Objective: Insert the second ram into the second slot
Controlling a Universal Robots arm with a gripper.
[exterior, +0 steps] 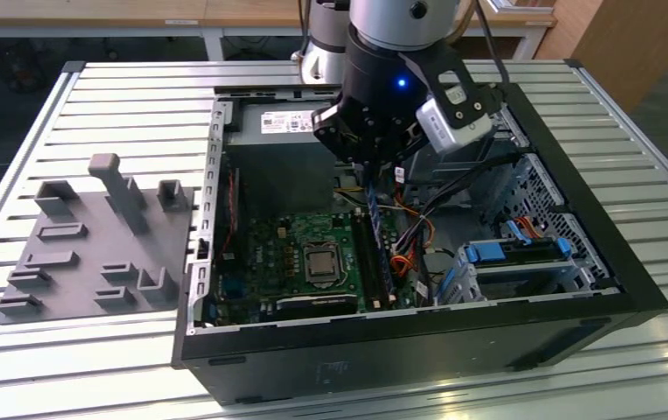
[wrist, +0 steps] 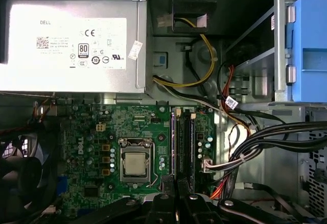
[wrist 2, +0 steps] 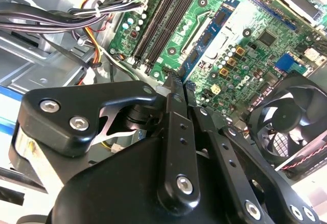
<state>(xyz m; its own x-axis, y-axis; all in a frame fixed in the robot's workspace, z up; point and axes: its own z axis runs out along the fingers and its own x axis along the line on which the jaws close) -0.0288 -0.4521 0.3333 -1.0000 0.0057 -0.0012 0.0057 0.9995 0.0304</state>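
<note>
End effector (exterior: 371, 171) pinches second ram (exterior: 374, 206): thin blue-green stick, above memory slots (wrist: 183, 142).

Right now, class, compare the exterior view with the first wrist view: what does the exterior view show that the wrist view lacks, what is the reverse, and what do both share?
The exterior view adds the grey fixture block on the slatted table, the case's outer wall and the arm. The first wrist view adds the yellow cable loop beside the power supply. Both share the power supply, motherboard, processor socket, memory slots, blue drive bracket and the gripper above the slots.
</note>
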